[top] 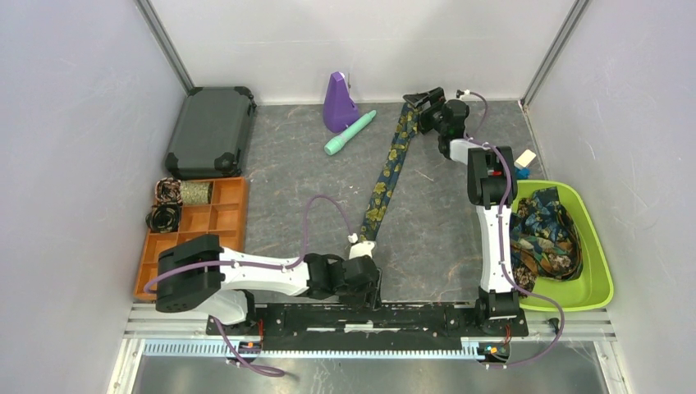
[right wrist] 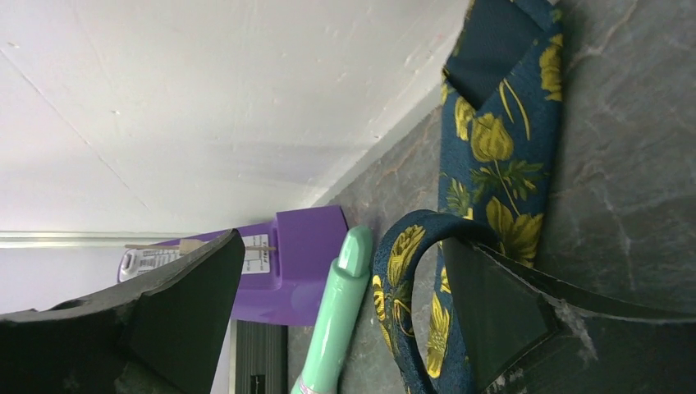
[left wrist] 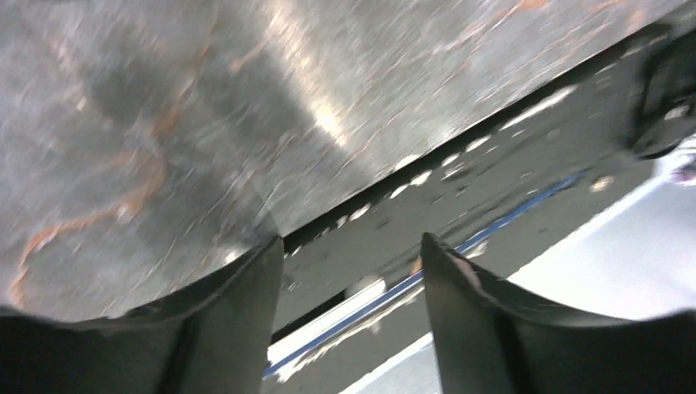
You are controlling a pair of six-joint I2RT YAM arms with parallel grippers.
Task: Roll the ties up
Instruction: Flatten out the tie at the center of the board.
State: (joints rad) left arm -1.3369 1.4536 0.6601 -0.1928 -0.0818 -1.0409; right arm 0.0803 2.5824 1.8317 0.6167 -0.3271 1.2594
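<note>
**One tie stretched out, both grippers loose**

A navy tie (top: 390, 168) with gold flowers lay flat on the counter (top: 279, 164), left of the green bin (top: 595, 246), running diagonally. At its far end the right gripper (right wrist: 341, 240) stood wide open, the fabric looped against one jaw but unclamped. The left gripper (left wrist: 351, 242) hovered at the tie's near end, further left of the bin, jaws partly apart, holding nothing. More ties (top: 542, 234) sat heaped inside the bin.

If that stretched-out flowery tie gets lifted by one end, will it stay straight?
Probably not: the tie looks like thin fabric and curls into a loop at its far end, so it would likely droop. Lying flat, it seems unlikely to roll.
</note>
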